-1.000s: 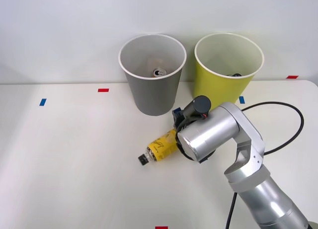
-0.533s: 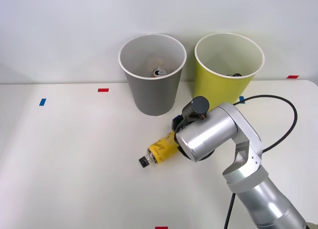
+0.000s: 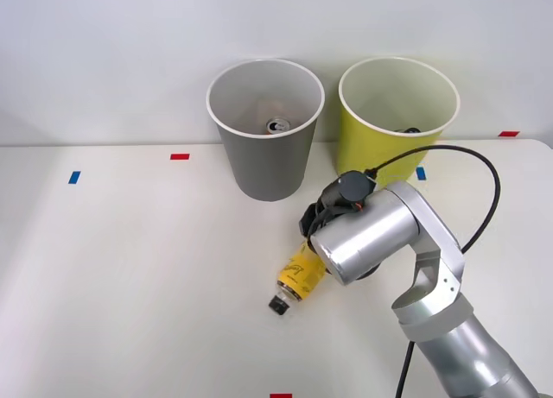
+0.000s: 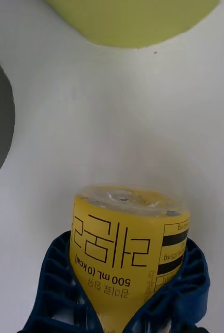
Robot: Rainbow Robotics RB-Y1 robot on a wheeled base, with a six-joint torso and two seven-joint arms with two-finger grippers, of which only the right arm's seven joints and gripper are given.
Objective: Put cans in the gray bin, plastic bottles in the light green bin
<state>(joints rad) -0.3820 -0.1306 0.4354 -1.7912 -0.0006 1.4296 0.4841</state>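
1. Front view: the right gripper (image 3: 313, 234) clasps the small plastic bottle with the bright yellow label and black screw cap (image 3: 297, 279) near its base; it lies on the white table (image 3: 130, 268), before the round gray plastic bin (image 3: 265, 161) holding a silver-topped can (image 3: 277, 125); the round yellow-green plastic bin (image 3: 389, 143), probably its destination, stands just behind.
2. Right wrist view: blue ribbed fingers (image 4: 57, 281) press the bottle's (image 4: 127, 239) sides, base foremost, likely to lift it.

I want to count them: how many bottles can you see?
2: the yellow bottle held in the blue fingers, and a dark cap inside the light green bin. More may be hidden.
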